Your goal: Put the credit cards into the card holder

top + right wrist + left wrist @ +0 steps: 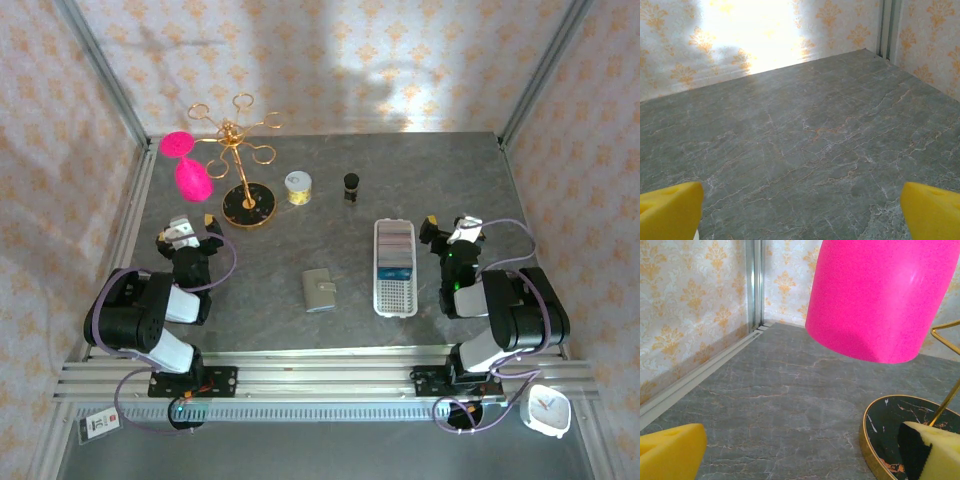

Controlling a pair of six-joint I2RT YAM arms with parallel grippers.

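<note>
Overhead, I see the card holder (320,290) folded shut on the grey surface (260,310) between my arms. The credit cards (395,243) sit stacked in a white tray (395,296) just beside my right hand (452,226). It and my left hand (186,228) gape wide, empty. The left wrist camera adds a pink shape (875,295) looming over the gold stand's black base (880,427).

Grey table (262,262) bears card holder (319,290), tray (396,296), stand (247,208).

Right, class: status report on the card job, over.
Left gripper, right gripper: jaws open, empty. Card holder closed, mid-table. Credit cards in white tray beside right gripper.
</note>
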